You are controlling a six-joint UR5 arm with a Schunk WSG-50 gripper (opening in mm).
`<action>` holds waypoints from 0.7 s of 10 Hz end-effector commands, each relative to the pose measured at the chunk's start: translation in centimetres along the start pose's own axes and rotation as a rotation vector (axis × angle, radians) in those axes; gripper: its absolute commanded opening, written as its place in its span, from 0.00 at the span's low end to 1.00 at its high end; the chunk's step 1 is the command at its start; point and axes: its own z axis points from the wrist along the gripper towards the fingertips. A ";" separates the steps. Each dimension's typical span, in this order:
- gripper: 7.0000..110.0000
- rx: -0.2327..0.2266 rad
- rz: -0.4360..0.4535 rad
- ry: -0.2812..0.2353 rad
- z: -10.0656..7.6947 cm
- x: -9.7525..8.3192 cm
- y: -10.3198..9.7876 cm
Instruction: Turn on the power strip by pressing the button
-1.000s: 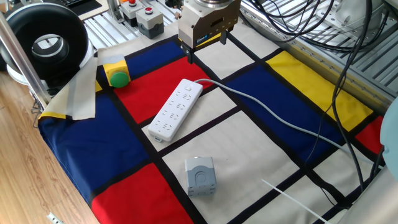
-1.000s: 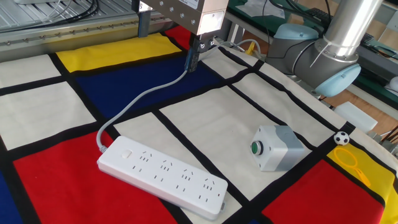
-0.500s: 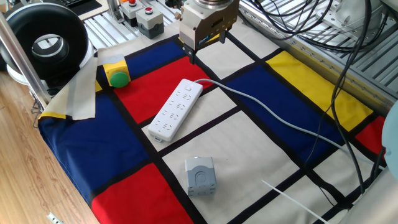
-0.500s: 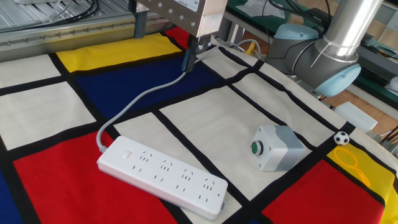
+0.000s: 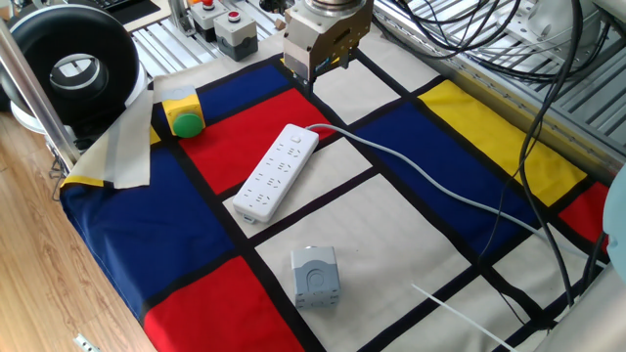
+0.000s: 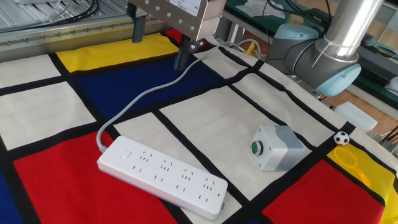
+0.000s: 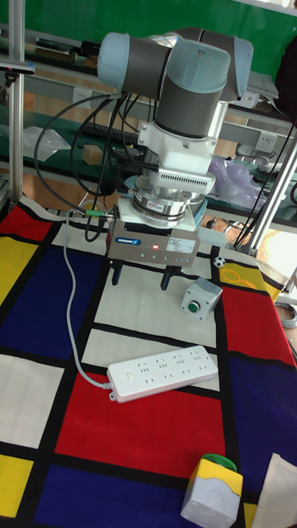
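Observation:
The white power strip (image 5: 277, 171) (image 6: 161, 174) (image 7: 163, 370) lies flat on the checked cloth. Its pale grey cord (image 6: 137, 99) (image 5: 421, 176) runs off from one end. The button (image 6: 126, 153) (image 5: 295, 150) is a small white switch on the strip's top near that corded end. My gripper (image 6: 160, 46) (image 7: 143, 279) (image 5: 311, 76) hangs in the air beyond the corded end, apart from the strip. It is open, with a wide gap between its dark fingers and nothing held.
A grey cube box with a green button (image 6: 277, 147) (image 5: 315, 277) (image 7: 200, 299) stands near the strip. A yellow-housed green dome button (image 5: 183, 115) (image 7: 212, 487) sits at a cloth corner. Red buttons in grey housings (image 5: 235, 29) and hanging cables (image 5: 548, 117) border the table.
The gripper has drifted slightly away from the strip's corded end, up-right in one fixed view and leftward in the other. The strip and boxes have not moved.

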 end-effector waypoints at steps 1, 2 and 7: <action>0.00 -0.011 -0.003 -0.008 0.0 -0.2 0.2; 0.00 -0.017 0.000 -0.018 0.0 -0.5 0.4; 0.00 -0.039 -0.013 -0.025 0.1 -0.6 1.0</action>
